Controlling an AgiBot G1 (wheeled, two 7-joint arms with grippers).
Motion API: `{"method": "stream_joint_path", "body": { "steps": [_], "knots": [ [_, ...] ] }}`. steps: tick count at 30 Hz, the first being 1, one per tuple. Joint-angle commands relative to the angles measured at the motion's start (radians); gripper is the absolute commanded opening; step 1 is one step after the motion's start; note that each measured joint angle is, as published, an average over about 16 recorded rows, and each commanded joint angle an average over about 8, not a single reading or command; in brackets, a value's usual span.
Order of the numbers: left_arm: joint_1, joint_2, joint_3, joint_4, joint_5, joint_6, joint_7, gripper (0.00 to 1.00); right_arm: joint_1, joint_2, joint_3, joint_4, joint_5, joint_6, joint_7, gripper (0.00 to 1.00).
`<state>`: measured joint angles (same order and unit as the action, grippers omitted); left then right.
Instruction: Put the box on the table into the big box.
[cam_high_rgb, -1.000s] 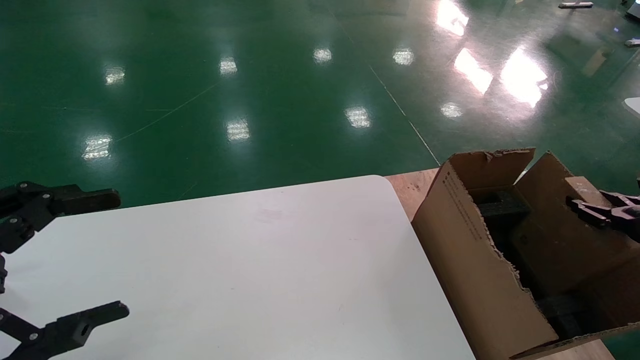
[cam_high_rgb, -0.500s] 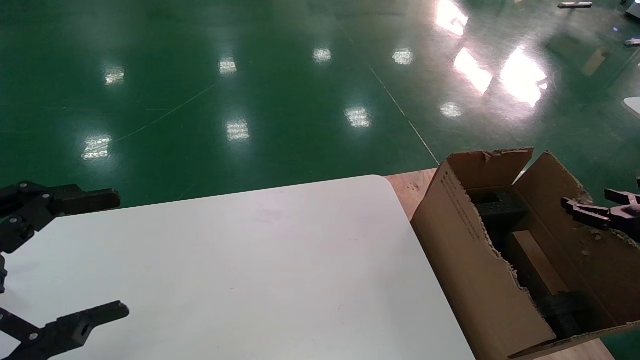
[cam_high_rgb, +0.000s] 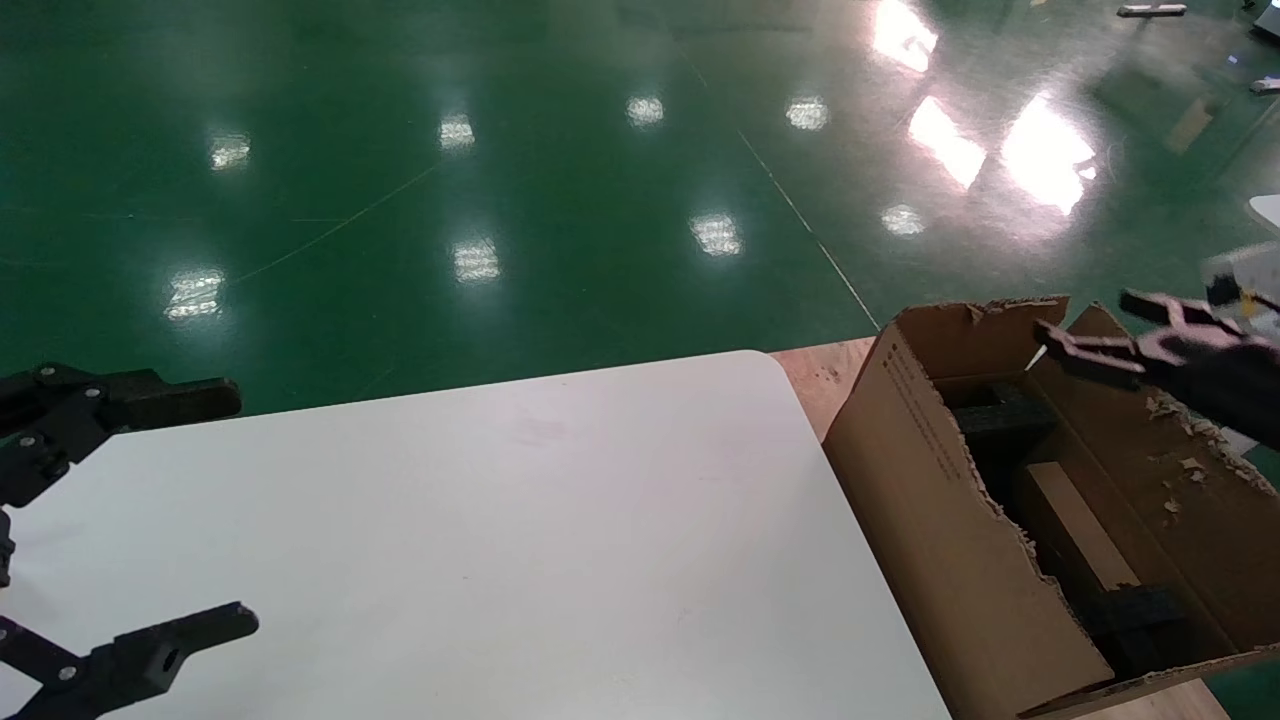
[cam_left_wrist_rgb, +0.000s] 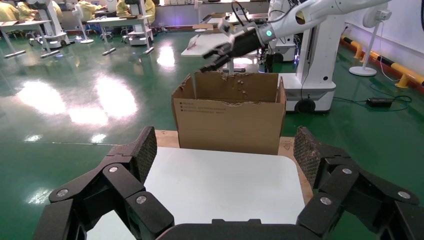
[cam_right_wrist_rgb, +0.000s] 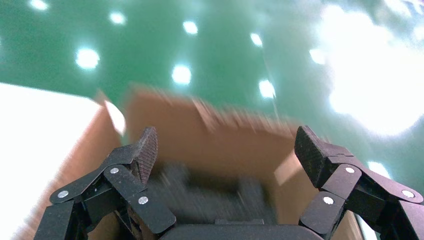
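The small brown box (cam_high_rgb: 1072, 525) lies inside the big box (cam_high_rgb: 930, 520), between black foam pieces (cam_high_rgb: 1000, 415). My right gripper (cam_high_rgb: 1085, 320) is open and empty, above the big box's far right flap. In the right wrist view the open right gripper (cam_right_wrist_rgb: 226, 145) looks down into the big box (cam_right_wrist_rgb: 225, 130) at the foam (cam_right_wrist_rgb: 200, 195). My left gripper (cam_high_rgb: 240, 510) is open and empty, parked over the left end of the white table (cam_high_rgb: 500, 520). The left wrist view shows the left gripper (cam_left_wrist_rgb: 226, 150), the table (cam_left_wrist_rgb: 220, 185), the big box (cam_left_wrist_rgb: 230, 125) and the right gripper (cam_left_wrist_rgb: 210, 57) above it.
The big box stands on a wooden board (cam_high_rgb: 820, 375) against the table's right end. Its flaps are torn and ragged (cam_high_rgb: 1190, 440). Shiny green floor (cam_high_rgb: 500, 150) lies beyond. A white robot base (cam_left_wrist_rgb: 310, 75) stands behind the big box in the left wrist view.
The small box dropped from beside the right gripper to the bottom of the big box. The right gripper then rose up and away over the far flap. The left arm stayed still.
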<state>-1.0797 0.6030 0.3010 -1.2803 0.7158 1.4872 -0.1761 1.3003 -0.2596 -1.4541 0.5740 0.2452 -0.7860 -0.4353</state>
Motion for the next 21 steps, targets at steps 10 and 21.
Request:
{"method": "stream_joint_path", "body": {
  "steps": [10, 21],
  "knots": [
    [0.0, 0.0, 0.001, 0.0, 0.0, 0.0, 0.0, 1.0, 0.139, 0.03, 0.065, 0.338, -0.055, 0.007, -0.081, 1.0],
    [0.0, -0.001, 0.001, 0.001, 0.0, -0.001, 0.0, 1.0, 0.217, 0.039, 0.1, 0.598, -0.116, 0.086, -0.14, 1.0]
  ]
}}
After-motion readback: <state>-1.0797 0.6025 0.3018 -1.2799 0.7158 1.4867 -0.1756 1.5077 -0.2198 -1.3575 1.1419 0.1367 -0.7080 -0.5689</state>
